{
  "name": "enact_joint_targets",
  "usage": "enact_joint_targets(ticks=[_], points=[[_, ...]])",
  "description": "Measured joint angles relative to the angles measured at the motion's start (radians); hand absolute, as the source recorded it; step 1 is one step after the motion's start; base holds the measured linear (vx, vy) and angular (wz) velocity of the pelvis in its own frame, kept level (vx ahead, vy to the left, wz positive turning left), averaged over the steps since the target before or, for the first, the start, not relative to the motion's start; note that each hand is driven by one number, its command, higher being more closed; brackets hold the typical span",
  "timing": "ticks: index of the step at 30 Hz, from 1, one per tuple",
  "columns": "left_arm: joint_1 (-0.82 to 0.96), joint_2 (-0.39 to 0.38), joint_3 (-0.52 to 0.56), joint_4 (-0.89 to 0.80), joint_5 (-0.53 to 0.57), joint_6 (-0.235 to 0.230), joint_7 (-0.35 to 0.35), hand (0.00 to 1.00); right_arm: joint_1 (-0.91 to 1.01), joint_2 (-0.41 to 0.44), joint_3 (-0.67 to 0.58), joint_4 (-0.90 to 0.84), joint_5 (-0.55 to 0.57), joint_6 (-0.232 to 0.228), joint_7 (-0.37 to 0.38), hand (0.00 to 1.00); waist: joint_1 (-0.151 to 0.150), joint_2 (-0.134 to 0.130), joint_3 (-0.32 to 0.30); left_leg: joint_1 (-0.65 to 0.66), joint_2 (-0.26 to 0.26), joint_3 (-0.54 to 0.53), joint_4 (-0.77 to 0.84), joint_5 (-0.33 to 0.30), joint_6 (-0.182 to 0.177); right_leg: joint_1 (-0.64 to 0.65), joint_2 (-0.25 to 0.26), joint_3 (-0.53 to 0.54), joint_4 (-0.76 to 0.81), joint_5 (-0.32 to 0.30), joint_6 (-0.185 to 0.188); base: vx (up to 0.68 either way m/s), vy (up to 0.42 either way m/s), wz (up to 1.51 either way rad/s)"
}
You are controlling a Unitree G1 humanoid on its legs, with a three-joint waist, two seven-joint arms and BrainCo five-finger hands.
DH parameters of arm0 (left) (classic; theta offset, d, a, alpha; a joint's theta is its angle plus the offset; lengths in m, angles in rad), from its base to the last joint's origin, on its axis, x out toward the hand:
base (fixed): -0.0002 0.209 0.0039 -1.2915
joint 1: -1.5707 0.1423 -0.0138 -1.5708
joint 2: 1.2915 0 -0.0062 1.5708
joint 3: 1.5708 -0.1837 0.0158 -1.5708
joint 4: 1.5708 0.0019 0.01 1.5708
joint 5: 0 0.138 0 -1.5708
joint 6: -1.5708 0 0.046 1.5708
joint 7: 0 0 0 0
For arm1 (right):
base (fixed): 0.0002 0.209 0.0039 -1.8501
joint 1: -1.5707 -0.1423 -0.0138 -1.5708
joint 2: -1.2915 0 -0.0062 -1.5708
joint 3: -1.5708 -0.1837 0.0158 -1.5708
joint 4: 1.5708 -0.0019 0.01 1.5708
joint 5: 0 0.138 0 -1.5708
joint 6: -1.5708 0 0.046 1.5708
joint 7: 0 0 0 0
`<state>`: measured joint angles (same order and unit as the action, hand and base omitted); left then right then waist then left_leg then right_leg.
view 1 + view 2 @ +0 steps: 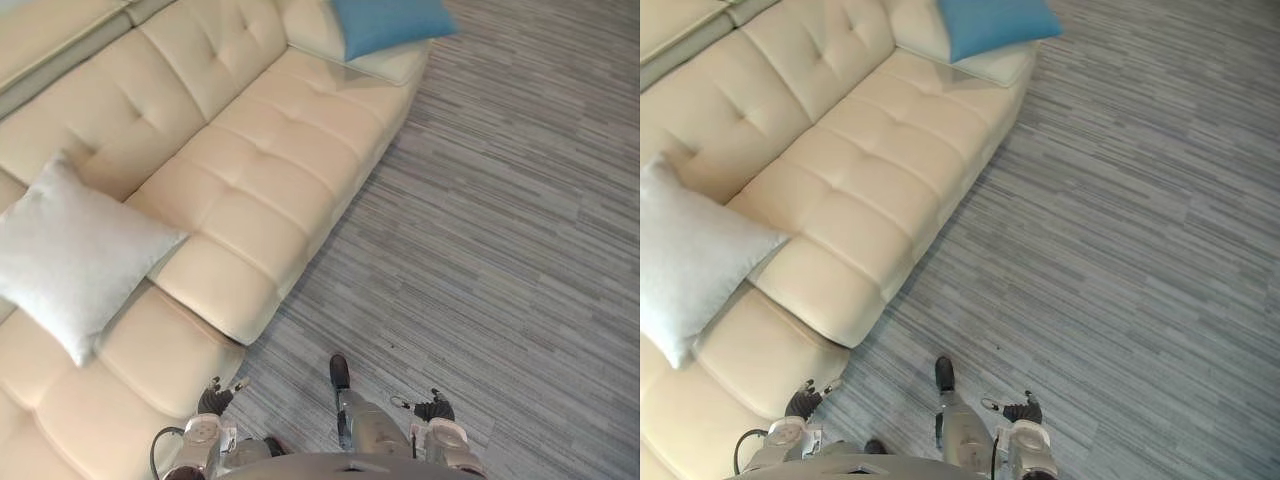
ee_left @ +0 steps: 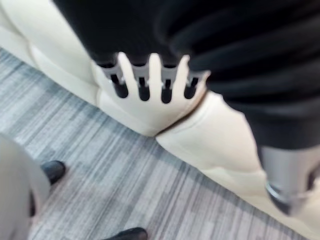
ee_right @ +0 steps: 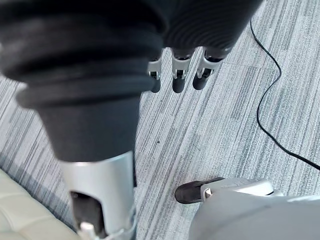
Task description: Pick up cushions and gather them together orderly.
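While L robot hand (image 2: 144, 90) & R robot hand (image 3: 178, 82) hang slack, empty: white cushion (image 1: 70, 255), blue cushion (image 1: 385, 22) on sofa (image 1: 260, 180), well apart.

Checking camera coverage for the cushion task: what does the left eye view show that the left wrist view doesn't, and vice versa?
Left eye view adds: the white cushion propped on the sofa against its backrest, and the blue cushion at its far end. Left wrist view adds: a close look at the left hand, fingers straight, holding nothing, by the sofa's front edge. Both share: the sofa and the grey carpet.
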<state>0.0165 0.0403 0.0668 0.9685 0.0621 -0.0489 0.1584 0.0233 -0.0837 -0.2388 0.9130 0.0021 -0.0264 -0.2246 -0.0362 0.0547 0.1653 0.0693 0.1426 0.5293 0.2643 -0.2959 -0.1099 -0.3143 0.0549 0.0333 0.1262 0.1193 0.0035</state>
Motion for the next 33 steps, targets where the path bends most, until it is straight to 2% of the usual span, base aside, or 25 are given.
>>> enact_joint_targets(ticks=[1, 3, 4, 5, 6, 7, 8, 10, 11, 13, 14, 17, 18, 19, 20, 21, 22, 23, 25, 27, 29, 30, 31, 32, 33], points=[[-0.005, 0.002, 0.002, -0.003, 0.0, 0.0, 0.0, 0.0, 0.004, -0.002, -0.004, 0.003, 0.011, -0.001, 0.0, 0.0, -0.006, -0.004, 0.001, -0.023, 0.029, -0.015, 0.115, 0.002, -0.004, -0.026, 0.004, -0.031, 0.112, -0.076, -0.021, 0.24, -0.14, -0.12], [0.003, -0.006, 0.013, -0.003, 0.0, 0.003, -0.002, 0.0, 0.017, -0.003, -0.016, 0.002, 0.012, -0.001, 0.0, 0.0, -0.007, -0.004, 0.006, -0.06, 0.077, -0.028, 0.308, 0.029, 0.027, -0.008, 0.008, -0.038, 0.181, -0.138, -0.032, 0.27, -0.167, -0.18], [0.013, -0.012, 0.018, -0.006, 0.0, 0.005, -0.008, 0.0, 0.024, -0.004, -0.018, -0.001, 0.016, 0.0, -0.002, 0.0, -0.005, -0.003, 0.016, -0.098, 0.114, -0.043, 0.457, 0.097, 0.09, 0.027, 0.018, -0.017, 0.198, -0.165, -0.045, 0.27, -0.097, -0.59], [0.037, -0.02, 0.02, -0.016, 0.0, 0.005, -0.01, 0.0, 0.036, 0.003, -0.017, -0.016, 0.034, 0.0, -0.002, 0.0, 0.009, -0.012, 0.024, -0.156, 0.139, -0.097, 0.617, 0.15, 0.095, 0.065, 0.023, 0.03, 0.197, -0.194, -0.058, 0.25, -0.038, -0.79], [0.043, -0.026, 0.019, -0.014, 0.0, 0.005, -0.01, 0.0, 0.037, 0.004, -0.019, -0.022, 0.04, 0.001, -0.003, 0.0, 0.014, -0.005, 0.027, -0.185, 0.133, -0.124, 0.657, 0.096, 0.08, 0.079, 0.032, 0.055, 0.197, -0.214, -0.073, 0.2, 0.063, -0.91], [0.043, -0.028, 0.025, -0.021, -0.004, 0.002, -0.011, 0.0, 0.032, 0.004, -0.02, -0.024, 0.045, 0.001, -0.003, 0.0, 0.018, 0.0, 0.029, -0.238, 0.107, -0.158, 0.672, 0.023, 0.086, 0.095, 0.039, 0.089, 0.189, -0.223, -0.078, 0.17, 0.104, -0.93], [0.044, -0.03, 0.028, -0.045, -0.014, 0.0, -0.012, 0.0, 0.027, 0.007, -0.021, -0.021, 0.052, 0.002, -0.004, 0.0, 0.032, -0.006, 0.034, -0.307, 0.051, -0.193, 0.617, -0.03, 0.096, 0.122, 0.037, 0.138, 0.17, -0.227, -0.08, 0.17, 0.098, -0.88], [0.046, -0.037, 0.032, -0.069, -0.021, -0.012, -0.011, 0.0, 0.02, 0.009, -0.021, -0.024, 0.053, 0.003, -0.005, 0.0, 0.053, -0.005, 0.044, -0.364, -0.006, -0.236, 0.514, -0.035, 0.095, 0.156, 0.037, 0.197, 0.148, -0.233, -0.077, 0.21, 0.135, -1.04], [0.047, -0.045, 0.033, -0.087, -0.021, -0.017, -0.011, 0.0, 0.012, 0.018, -0.034, -0.031, 0.055, 0.001, -0.005, 0.0, 0.071, 0.0, 0.045, -0.404, -0.053, -0.303, 0.366, -0.009, 0.064, 0.181, 0.037, 0.244, 0.127, -0.243, -0.079, 0.25, 0.199, -1.13], [0.048, -0.047, 0.035, -0.092, -0.022, -0.023, -0.011, 0.0, 0.008, 0.03, -0.059, -0.026, 0.073, 0.001, -0.006, 0.0, 0.081, 0.002, 0.045, -0.407, -0.096, -0.41, 0.154, 0.053, 0.027, 0.192, 0.04, 0.288, 0.115, -0.254, -0.063, 0.24, 0.229, -1.21], [0.05, -0.047, 0.047, -0.087, -0.022, -0.024, -0.011, 0.0, -0.005, 0.036, -0.059, -0.017, 0.074, 0.001, -0.007, 0.0, 0.086, 0.012, 0.039, -0.406, -0.093, -0.504, 0.035, 0.108, 0.018, 0.204, 0.062, 0.336, 0.103, -0.268, -0.06, 0.29, 0.279, -1.29], [0.051, -0.043, 0.054, -0.087, -0.023, -0.027, -0.011, 0.0, -0.017, 0.043, -0.055, -0.01, 0.071, 0.001, -0.007, 0.0, 0.098, 0.002, 0.021, -0.392, -0.112, -0.503, 0.065, 0.174, 0.063, 0.201, 0.056, 0.397, 0.153, -0.331, -0.031, 0.35, 0.33, -1.16], [0.05, -0.034, 0.052, -0.089, -0.029, -0.028, -0.011, 0.0, -0.016, 0.059, -0.051, -0.01, 0.069, 0.001, -0.006, 0.0, 0.098, -0.035, 0.015, -0.372, -0.116, -0.419, 0.083, 0.171, 0.084, 0.158, 0.02, 0.361, 0.286, -0.377, 0.059, 0.32, 0.272, -1.22], [0.049, -0.021, 0.05, -0.087, -0.04, -0.027, -0.009, 0.0, -0.021, 0.07, -0.035, -0.01, 0.065, 0.002, -0.006, 0.0, 0.096, -0.055, 0.015, -0.336, -0.126, -0.361, 0.081, 0.146, 0.109, 0.116, -0.013, 0.309, 0.418, -0.403, 0.177, 0.39, 0.294, -1.35], [0.049, -0.016, 0.046, -0.084, -0.04, -0.022, -0.008, 0.0, -0.029, 0.077, -0.03, -0.009, 0.054, 0.002, -0.006, 0.0, 0.096, -0.056, 0.016, -0.303, -0.129, -0.332, 0.072, 0.129, 0.117, 0.09, -0.035, 0.257, 0.493, -0.394, 0.233, 0.39, 0.258, -1.38], [0.052, -0.003, 0.02, -0.07, -0.041, -0.012, 0.003, 0.0, -0.044, 0.079, -0.002, 0.0, 0.028, 0.003, -0.004, 0.0, 0.094, -0.049, 0.017, -0.226, -0.135, -0.278, 0.035, 0.128, 0.141, 0.053, -0.096, 0.106, 0.588, -0.391, 0.222, 0.34, 0.198, -1.11], [0.051, 0.003, 0.007, -0.064, -0.042, -0.011, 0.006, 0.0, -0.05, 0.079, 0.004, 0.002, 0.028, 0.003, -0.004, 0.0, 0.092, -0.046, 0.018, -0.203, -0.135, -0.264, 0.021, 0.128, 0.141, 0.047, -0.119, 0.044, 0.601, -0.401, 0.186, 0.39, 0.16, -1.17], [0.046, 0.017, -0.021, -0.052, -0.046, -0.01, 0.013, 0.0, -0.067, 0.077, 0.006, 0.006, 0.016, 0.003, -0.004, 0.0, 0.089, -0.038, 0.02, -0.147, -0.135, -0.257, -0.015, 0.128, 0.141, 0.04, -0.177, -0.138, 0.586, -0.428, 0.106, 0.32, 0.09, -0.83], [0.029, 0.029, -0.033, -0.051, -0.061, -0.01, 0.014, 0.0, -0.094, 0.074, 0.01, 0.006, -0.001, 0.002, -0.004, 0.0, 0.085, -0.027, 0.025, -0.103, -0.122, -0.26, -0.05, 0.128, 0.142, 0.029, -0.194, -0.306, 0.508, -0.441, 0.053, 0.3, 0.018, -0.56], [0.006, 0.029, -0.046, -0.05, -0.061, -0.01, 0.014, 0.0, -0.106, 0.064, 0.009, 0.006, -0.003, 0.002, -0.005, 0.0, 0.081, -0.014, 0.033, -0.073, -0.109, -0.26, -0.072, 0.128, 0.142, 0.027, -0.193, -0.404, 0.418, -0.418, 0.023, 0.29, -0.039, -0.11], [0.0, 0.03, -0.062, -0.042, -0.061, -0.01, 0.014, 0.0, -0.101, 0.057, 0.001, 0.006, -0.003, 0.003, -0.005, 0.0, 0.075, -0.013, 0.034, -0.029, -0.112, -0.256, -0.084, 0.127, 0.135, 0.034, -0.172, -0.437, 0.249, -0.304, -0.003, 0.3, -0.075, -0.04], [0.008, 0.034, -0.064, -0.039, -0.06, -0.01, 0.014, 0.0, -0.086, 0.057, -0.003, 0.006, -0.003, 0.003, -0.006, 0.0, 0.071, -0.031, 0.026, -0.007, -0.135, -0.259, -0.084, 0.116, 0.115, 0.043, -0.178, -0.42, 0.174, -0.174, -0.032, 0.36, -0.126, 0.08], [0.013, 0.02, -0.059, -0.024, -0.06, -0.009, 0.014, 0.0, -0.068, 0.052, -0.011, 0.01, -0.003, 0.003, -0.005, 0.0, 0.065, -0.027, 0.018, 0.019, -0.148, -0.269, -0.084, 0.088, 0.085, 0.052, -0.19, -0.418, 0.171, -0.141, -0.037, 0.36, -0.127, -0.05], [0.018, -0.003, -0.057, -0.011, -0.059, -0.009, 0.014, 0.0, -0.061, 0.031, -0.018, 0.013, -0.002, 0.003, -0.006, 0.0, 0.067, 0.004, 0.005, 0.018, -0.121, -0.276, -0.074, 0.08, 0.076, 0.06, -0.168, -0.417, 0.158, -0.142, -0.043, 0.34, -0.128, -0.15], [0.021, -0.02, -0.058, -0.006, -0.059, -0.009, 0.013, 0.0, -0.059, 0.024, -0.018, 0.018, -0.002, 0.003, -0.006, 0.0, 0.064, 0.018, 0.0, 0.014, -0.112, -0.282, -0.058, 0.082, 0.074, 0.076, -0.151, -0.416, 0.129, -0.144, -0.042, 0.28, -0.107, -0.28]])
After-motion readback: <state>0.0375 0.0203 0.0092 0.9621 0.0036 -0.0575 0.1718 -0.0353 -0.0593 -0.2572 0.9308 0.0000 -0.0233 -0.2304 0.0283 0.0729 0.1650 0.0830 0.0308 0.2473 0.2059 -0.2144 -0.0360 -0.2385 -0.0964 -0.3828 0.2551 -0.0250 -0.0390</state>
